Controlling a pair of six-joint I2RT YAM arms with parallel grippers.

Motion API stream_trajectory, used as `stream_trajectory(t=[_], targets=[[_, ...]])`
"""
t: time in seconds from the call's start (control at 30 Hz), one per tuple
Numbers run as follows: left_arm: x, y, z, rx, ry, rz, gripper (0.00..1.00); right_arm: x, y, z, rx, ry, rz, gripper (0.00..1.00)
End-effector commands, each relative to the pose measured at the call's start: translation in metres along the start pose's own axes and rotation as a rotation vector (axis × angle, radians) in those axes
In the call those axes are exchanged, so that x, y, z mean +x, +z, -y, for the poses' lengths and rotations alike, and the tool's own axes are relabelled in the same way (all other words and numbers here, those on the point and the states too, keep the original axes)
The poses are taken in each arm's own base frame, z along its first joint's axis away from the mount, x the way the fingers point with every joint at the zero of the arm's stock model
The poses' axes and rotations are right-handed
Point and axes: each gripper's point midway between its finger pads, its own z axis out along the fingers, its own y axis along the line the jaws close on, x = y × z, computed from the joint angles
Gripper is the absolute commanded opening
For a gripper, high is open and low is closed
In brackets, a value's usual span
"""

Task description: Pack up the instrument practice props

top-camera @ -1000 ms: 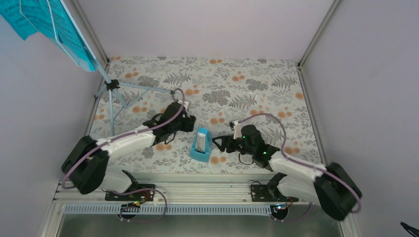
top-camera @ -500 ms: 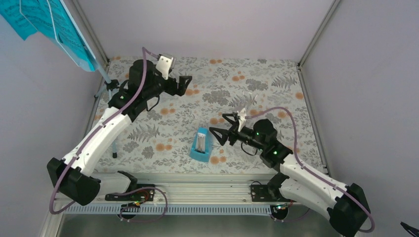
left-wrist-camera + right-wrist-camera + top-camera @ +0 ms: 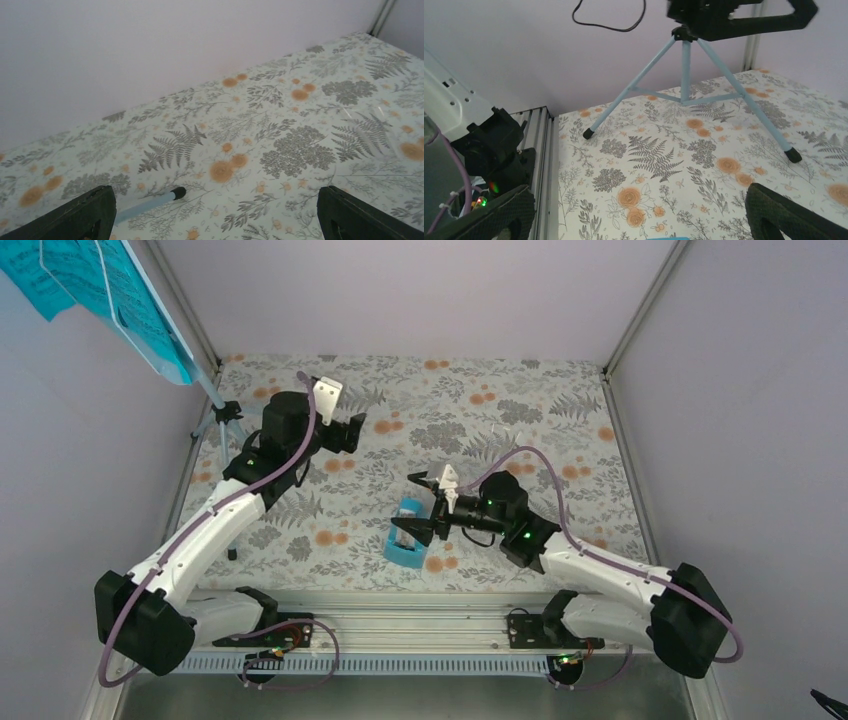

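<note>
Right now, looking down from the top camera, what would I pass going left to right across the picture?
Pages → stand legs → left gripper → metronome.

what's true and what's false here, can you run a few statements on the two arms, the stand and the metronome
1. The left gripper is shut on a leg of the music stand. False: it is open and holds nothing.
2. The metronome is on the table, close to the open right gripper. True.
3. The sheet music lies flat on the table. False: it is up on the stand's desk.
4. The music stand stands on its tripod legs. True.
</note>
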Motion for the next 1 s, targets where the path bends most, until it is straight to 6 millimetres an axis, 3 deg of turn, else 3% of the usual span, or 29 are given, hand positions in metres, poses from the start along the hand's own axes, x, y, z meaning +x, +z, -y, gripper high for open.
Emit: stream_trajectory(t=[0.0, 0.23, 0.53, 0.97], targets=[[-0.008, 0.002, -0.015, -0.083, 0.027, 0.03, 1.0, 0.006, 0.007, -0.003, 0.004, -0.119, 0.01, 1.0], [0.002, 0.012, -0.004, -0.022, -0.002, 0.001, 1.0, 0.039, 0.002, 0.006, 0.064, -0.081, -0.022, 1.0], [-0.002, 0.008, 0.004, 0.012, -0.02, 0.014, 1.0, 0.061, -0.007, 0.012, 0.116, -0.029, -0.014, 1.0], [-0.001, 0.008, 0.004, 0.004, -0.008, 0.019, 1.0, 0.065, -0.003, 0.03, 0.2, -0.026, 0.012, 1.0]])
